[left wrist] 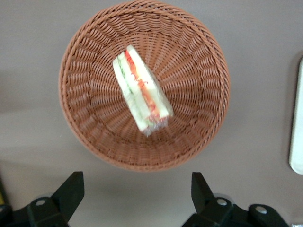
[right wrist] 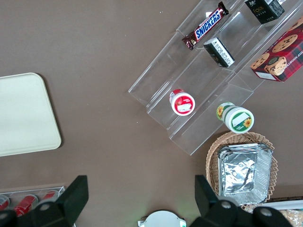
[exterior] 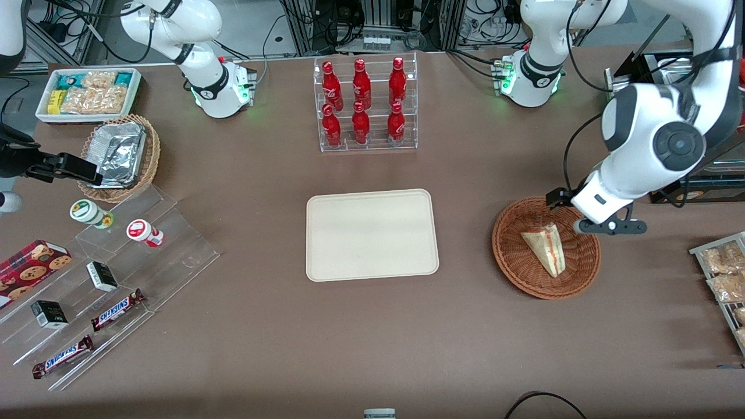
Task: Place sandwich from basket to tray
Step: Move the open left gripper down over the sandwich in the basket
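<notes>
Sandwich (left wrist: pixel 141 90) is lying in the wicker basket (left wrist: pixel 90 137) as the hand (left wrist: pixel 137 198), fingers apart, is hovering above, needing to descend and grip.

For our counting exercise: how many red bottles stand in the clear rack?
6. Three red bottles on the upper step, three on the lower step, nearer the camera. The claw hangs open above the basket.

Six red bottles (exterior: pixel 364 105) in a clear rack, foil trays (exterior: pixel 116 152) in tan wicker basket, Snickers bars (exterior: pixel 118 309) on acrylic steps
</notes>
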Controlling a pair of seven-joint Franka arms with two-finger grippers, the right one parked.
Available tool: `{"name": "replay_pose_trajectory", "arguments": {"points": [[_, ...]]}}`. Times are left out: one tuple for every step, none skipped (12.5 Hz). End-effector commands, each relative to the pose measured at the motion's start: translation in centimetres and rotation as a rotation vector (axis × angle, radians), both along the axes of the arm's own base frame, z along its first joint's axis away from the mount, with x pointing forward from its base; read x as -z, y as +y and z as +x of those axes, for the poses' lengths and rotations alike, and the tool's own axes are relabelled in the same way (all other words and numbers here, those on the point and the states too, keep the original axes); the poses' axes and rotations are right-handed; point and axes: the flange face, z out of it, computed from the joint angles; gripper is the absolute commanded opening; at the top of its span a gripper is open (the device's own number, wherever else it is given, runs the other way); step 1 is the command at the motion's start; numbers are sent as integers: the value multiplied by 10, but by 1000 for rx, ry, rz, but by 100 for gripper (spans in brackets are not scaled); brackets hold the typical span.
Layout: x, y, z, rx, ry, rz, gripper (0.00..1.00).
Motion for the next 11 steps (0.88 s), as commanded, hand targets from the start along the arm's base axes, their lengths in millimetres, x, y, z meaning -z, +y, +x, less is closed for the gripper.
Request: {"name": "replay_pose_trajectory", "arguments": {"points": [[22, -3, 6, -6, -24, -13, 100], [30, -3, 4, -9, -34, -15, 100], [37, -2, 2, -20, -48, -16, 100], [43, -3, 1, -64, -70, -16, 100], [50, -4, 2, -126, -84, -13, 100], [53, -6, 3, -203, -85, -7, 100], [57, -7, 4, -303, -90, -1, 100], [59, -8, 5, -382, -101, 2, 100], [63, -8, 7, -440, -99, 7, 100], [67, -8, 7, -501, -97, 12, 100], [69, -9, 8, -535, -104, 12, 100]]}}
